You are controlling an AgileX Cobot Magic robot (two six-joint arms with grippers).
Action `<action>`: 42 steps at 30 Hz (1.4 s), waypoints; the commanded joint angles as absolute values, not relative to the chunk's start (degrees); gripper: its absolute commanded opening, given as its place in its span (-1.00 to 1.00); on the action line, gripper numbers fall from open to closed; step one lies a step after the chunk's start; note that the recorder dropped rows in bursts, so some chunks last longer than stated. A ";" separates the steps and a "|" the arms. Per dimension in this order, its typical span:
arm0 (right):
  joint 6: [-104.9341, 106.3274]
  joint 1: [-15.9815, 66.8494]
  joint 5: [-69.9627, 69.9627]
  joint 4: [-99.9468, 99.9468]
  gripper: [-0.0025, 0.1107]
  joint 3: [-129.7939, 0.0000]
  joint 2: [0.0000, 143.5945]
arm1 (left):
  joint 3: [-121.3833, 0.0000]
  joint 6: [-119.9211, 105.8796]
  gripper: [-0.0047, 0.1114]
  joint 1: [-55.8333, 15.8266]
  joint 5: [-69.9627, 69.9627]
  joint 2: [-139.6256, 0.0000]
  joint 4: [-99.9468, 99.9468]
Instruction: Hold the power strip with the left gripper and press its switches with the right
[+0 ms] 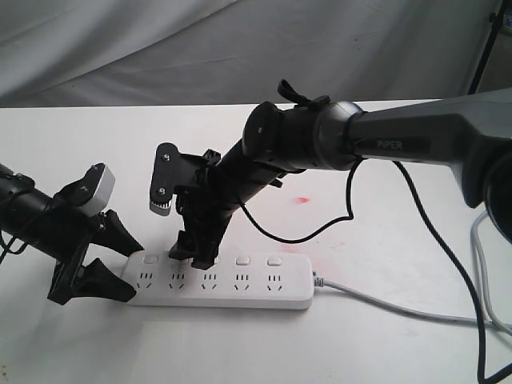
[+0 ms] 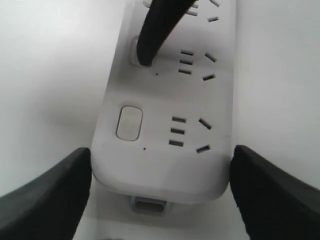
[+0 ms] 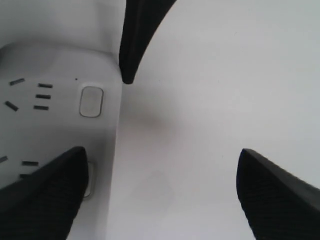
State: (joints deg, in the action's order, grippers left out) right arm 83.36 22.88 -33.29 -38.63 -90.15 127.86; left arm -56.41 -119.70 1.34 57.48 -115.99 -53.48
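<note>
The white power strip (image 1: 232,286) lies flat on the white table, sockets up, its grey cable (image 1: 384,304) leaving at the right. My left gripper (image 1: 138,274) straddles the strip's left end (image 2: 160,165). Its two black fingers (image 2: 55,195) rest against both long sides, shut on the strip. My right gripper (image 1: 192,256) points down and stands open. One of its fingertips (image 2: 150,40) sits on the second switch from the left end, and the other finger (image 3: 280,195) hangs over bare table behind the strip. The first switch (image 2: 129,122) and two right switches (image 1: 240,261) are uncovered.
A thin black cable (image 1: 336,224) hangs in a loop from my right arm. A small red mark (image 1: 302,198) is on the tabletop. Grey cloth hangs at the back, and a black stand leg (image 1: 484,48) stands at the far right.
</note>
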 commanded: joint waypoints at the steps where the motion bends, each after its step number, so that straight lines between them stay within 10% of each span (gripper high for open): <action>1: 83.33 22.82 -33.53 -35.82 0.37 -89.01 128.37 | -56.65 -120.04 -0.52 1.06 56.90 -116.04 -53.49; 42: 81.03 24.60 -30.13 -33.00 0.37 -87.40 128.29 | -56.65 -120.04 -0.52 1.06 56.90 -116.04 -53.49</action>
State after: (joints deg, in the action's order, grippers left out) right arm 80.17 23.96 -30.16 -34.57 -88.37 127.44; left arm -56.41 -119.70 1.34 57.48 -115.99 -53.48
